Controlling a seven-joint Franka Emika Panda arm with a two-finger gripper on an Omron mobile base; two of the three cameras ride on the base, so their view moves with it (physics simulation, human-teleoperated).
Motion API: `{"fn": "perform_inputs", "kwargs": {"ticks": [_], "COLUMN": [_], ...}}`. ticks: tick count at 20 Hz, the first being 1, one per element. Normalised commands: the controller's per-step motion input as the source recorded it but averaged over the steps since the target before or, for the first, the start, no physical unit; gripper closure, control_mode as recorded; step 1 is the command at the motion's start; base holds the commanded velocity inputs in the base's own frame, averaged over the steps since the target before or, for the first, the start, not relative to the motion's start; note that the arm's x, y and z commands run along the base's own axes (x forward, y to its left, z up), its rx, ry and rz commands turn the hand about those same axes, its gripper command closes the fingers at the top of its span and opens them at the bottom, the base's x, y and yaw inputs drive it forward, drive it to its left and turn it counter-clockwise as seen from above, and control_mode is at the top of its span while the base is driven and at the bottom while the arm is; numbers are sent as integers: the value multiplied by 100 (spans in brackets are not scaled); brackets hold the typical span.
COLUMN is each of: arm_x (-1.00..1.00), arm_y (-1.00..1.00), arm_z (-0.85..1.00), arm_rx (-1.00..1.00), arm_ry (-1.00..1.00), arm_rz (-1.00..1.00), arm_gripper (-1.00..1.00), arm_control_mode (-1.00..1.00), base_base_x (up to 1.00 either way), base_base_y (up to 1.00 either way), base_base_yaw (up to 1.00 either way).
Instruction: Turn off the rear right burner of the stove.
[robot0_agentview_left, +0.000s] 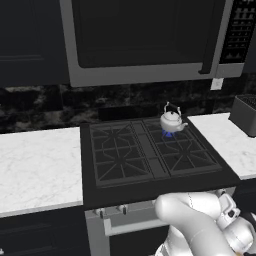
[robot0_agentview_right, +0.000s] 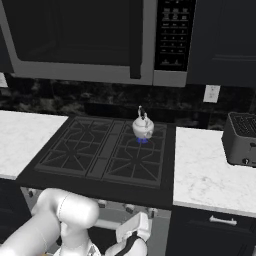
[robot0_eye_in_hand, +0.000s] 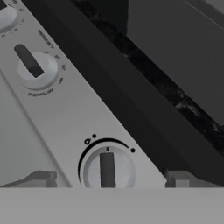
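- The tool (robot0_eye_in_hand: 107, 179) shows as two grey fingertips standing wide apart, one on each side of a round white knob (robot0_eye_in_hand: 108, 169) on the stove's front panel; nothing is between them but that knob, and contact cannot be made out.
- That knob is cut off at its lower edge; its dark bar points straight up to a small tick. The tiny marks above it and the lettering round a second knob (robot0_eye_in_hand: 37, 70) farther along the panel are too blurred to read.
- On the stove (robot0_agentview_left: 150, 150), the rear right burner (robot0_agentview_left: 169, 133) is mostly hidden under a silver-white kettle (robot0_agentview_left: 171, 120); a blue flame shows at the kettle's base.
- The right base view shows a dark toaster (robot0_agentview_right: 241, 139) on the white bench (robot0_agentview_right: 207, 172) right of the stove.
- A steel-framed microwave (robot0_agentview_left: 145, 40) hangs above the stove; its keypad is illegible.
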Motion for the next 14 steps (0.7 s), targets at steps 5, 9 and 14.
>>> {"fn": "perform_inputs", "kwargs": {"ticks": [5, 9, 14], "arm_x": [52, 16, 0], "arm_y": [6, 23, 8], "arm_z": [1, 19, 1], "arm_rx": [0, -1, 0], "arm_ry": [0, 0, 0], "arm_rz": [-1, 0, 0], "arm_gripper": [-100, -100, -100], "arm_control_mode": [-100, -100, -100], "base_base_x": [0, 0, 0], "base_base_y": [0, 0, 0], "base_base_yaw": [0, 0, 0]}}
